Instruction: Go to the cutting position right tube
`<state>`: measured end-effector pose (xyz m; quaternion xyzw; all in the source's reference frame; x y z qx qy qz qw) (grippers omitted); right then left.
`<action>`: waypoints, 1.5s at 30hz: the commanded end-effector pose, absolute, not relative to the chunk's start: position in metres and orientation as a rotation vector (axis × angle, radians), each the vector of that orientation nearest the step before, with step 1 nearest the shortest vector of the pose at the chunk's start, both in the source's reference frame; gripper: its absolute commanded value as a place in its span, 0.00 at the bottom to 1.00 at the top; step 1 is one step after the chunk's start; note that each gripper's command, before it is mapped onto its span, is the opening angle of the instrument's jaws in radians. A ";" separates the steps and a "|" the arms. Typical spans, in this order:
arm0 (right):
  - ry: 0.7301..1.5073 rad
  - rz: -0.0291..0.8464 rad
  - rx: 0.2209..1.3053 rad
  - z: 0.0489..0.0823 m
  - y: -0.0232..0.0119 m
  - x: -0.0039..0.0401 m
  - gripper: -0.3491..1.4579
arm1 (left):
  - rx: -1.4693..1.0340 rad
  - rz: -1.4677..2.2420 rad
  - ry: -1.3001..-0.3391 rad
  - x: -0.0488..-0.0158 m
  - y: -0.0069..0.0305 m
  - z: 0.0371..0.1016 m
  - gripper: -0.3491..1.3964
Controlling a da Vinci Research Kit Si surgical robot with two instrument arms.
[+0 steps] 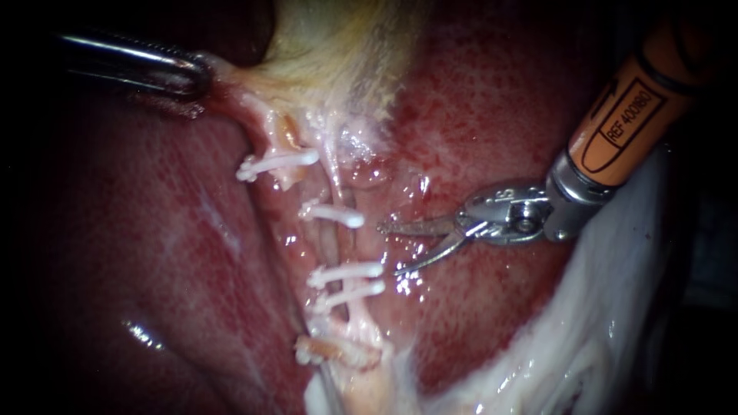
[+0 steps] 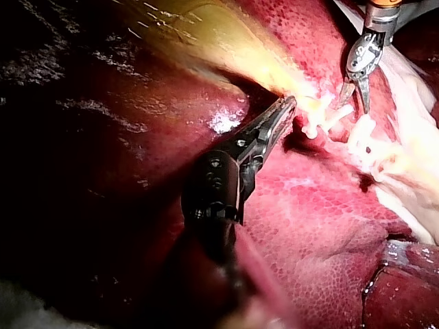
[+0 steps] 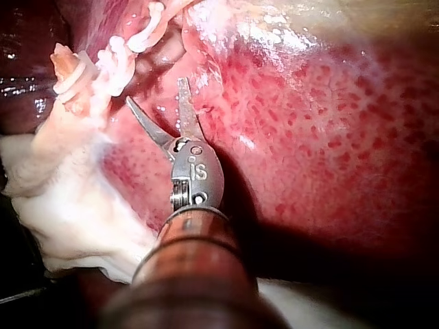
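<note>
The mottled dark-red liver (image 1: 146, 253) fills most of your field, with the pale yellow gallbladder (image 1: 338, 46) lying above it. Your left instrument (image 1: 196, 73), a dark steel shaft coming in from the left, has its jaws clamped on the gallbladder at its pink lower edge. Your right instrument (image 1: 389, 249), orange-shafted with two thin curved blades, sits over the liver with the blades apart and nothing between them. The right tube (image 1: 330, 246), a thin pink strand crossed by white plastic clips (image 1: 338, 215), lies just beside the blade tips. Its bare stretch between the upper clip and the lower pair is level with them.
</note>
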<state>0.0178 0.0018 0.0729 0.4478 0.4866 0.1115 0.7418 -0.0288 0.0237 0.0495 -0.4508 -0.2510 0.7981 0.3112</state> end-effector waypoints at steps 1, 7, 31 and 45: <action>1.075 0.246 0.994 0.0727 0.0018 0.0181 0.98 | -1.190 2.107 -0.663 -0.0288 0.0237 0.0495 0.00; 1.104 0.249 1.051 0.0722 0.0018 0.0198 0.98 | -1.190 2.107 -0.663 -0.0288 0.0237 0.0495 0.00; 1.122 0.261 1.171 0.0712 0.0014 0.0253 0.97 | -1.189 2.106 -0.661 -0.0287 0.0238 0.0494 0.00; 1.049 0.330 1.269 0.0700 0.0020 0.0225 0.98 | -1.190 2.107 -0.662 -0.0285 0.0238 0.0494 0.00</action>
